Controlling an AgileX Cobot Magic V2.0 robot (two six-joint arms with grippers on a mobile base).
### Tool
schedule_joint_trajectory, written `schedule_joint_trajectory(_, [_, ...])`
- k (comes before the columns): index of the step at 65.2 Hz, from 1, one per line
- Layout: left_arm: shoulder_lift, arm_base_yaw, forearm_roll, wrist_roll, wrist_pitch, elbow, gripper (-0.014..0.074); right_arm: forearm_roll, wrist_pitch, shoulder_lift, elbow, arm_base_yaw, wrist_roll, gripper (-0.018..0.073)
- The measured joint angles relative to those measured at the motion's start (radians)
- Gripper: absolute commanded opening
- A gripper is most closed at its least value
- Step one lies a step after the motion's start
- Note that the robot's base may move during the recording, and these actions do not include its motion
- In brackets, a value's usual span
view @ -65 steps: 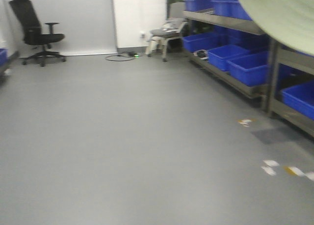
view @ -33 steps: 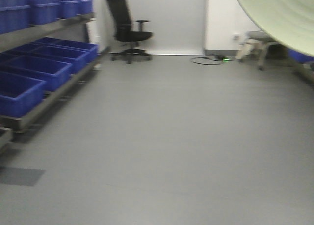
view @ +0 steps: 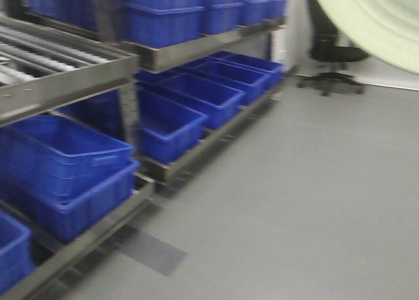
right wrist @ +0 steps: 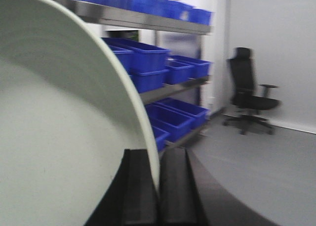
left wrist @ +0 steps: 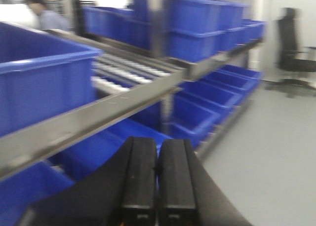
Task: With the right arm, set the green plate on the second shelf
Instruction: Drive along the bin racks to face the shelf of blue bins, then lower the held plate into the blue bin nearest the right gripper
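Observation:
The green plate (right wrist: 59, 127), pale and plain, fills the left of the right wrist view, held on edge. My right gripper (right wrist: 158, 159) is shut on its rim, one finger on each side. From the front view the green plate (view: 380, 18) shows only as a slice in the top right corner. A metal shelf rack (view: 163, 54) with several levels stands at the left; one level (view: 52, 67) carries bare rollers. I cannot tell which level is the second shelf. My left gripper (left wrist: 158, 154) is shut with nothing in it, near the rack's roller level (left wrist: 123, 75).
Blue bins (view: 177, 123) fill the rack's lower and upper levels. A black office chair (view: 334, 51) stands at the far end by the wall. Grey floor (view: 314, 195) stretches to the right of the rack. A person (left wrist: 42, 14) shows behind the rack.
The front view has swung round: the chair slid from left to right and a rack of blue bins now stands close at the left. The plate stays in the top right corner.

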Motion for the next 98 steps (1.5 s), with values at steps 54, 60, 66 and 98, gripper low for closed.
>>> schedule_joint_trajectory(54, [0.0, 0.0, 0.0, 0.0, 0.0, 0.0, 0.013, 0.0, 0.0, 0.0, 0.0, 0.0, 0.0, 0.0053])
schedule_joint_trajectory(60, [0.0, 0.0, 0.0, 0.0, 0.0, 0.0, 0.013, 0.0, 0.0, 0.0, 0.0, 0.0, 0.0, 0.0053])
schedule_joint_trajectory(66, [0.0, 0.0, 0.0, 0.0, 0.0, 0.0, 0.013, 0.0, 0.0, 0.0, 0.0, 0.0, 0.0, 0.0053])
schedule_joint_trajectory(98, [0.0, 0.0, 0.0, 0.0, 0.0, 0.0, 0.013, 0.0, 0.0, 0.0, 0.0, 0.0, 0.0, 0.0053])
